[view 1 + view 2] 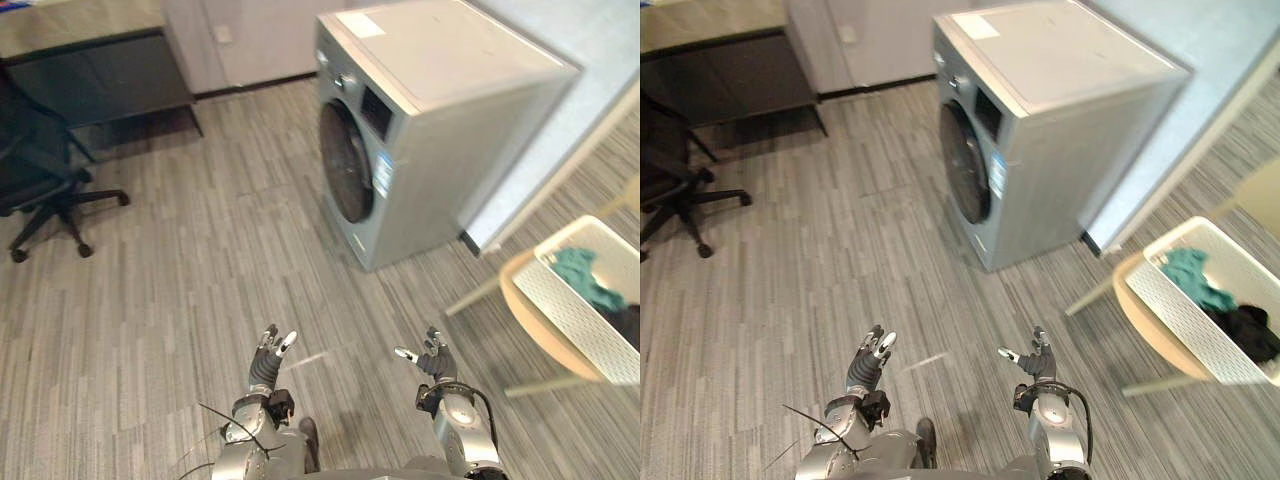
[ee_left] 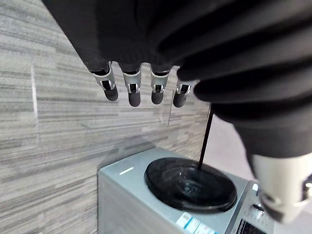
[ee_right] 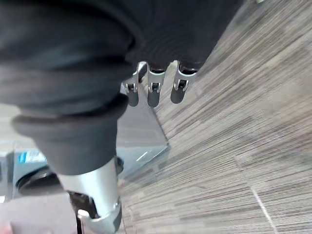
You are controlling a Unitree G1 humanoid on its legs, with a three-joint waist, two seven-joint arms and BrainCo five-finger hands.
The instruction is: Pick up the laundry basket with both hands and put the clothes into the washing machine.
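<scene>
Washing machine (image 1: pixel 430 120) stood on the far right part of the floor (image 1: pixel 200 290), with a wall panel (image 1: pixel 605 50) just behind and to its right. Its round door (image 1: pixel 345 162) was on the side facing the open floor.

Right of the machine and nearer the robot, a chair (image 1: pixel 530 322) stood at the floor's right edge. The laundry basket (image 1: pixel 578 318) sat on its seat, with the clothes (image 1: pixel 583 272) inside it.

Desk (image 1: pixel 80 40) stood in the far left corner, with the office chair (image 1: pixel 45 175) just before it.

Left hand (image 1: pixel 268 358) and right hand (image 1: pixel 432 360) hung side by side over the near floor, apart from each other and well short of machine and basket.
</scene>
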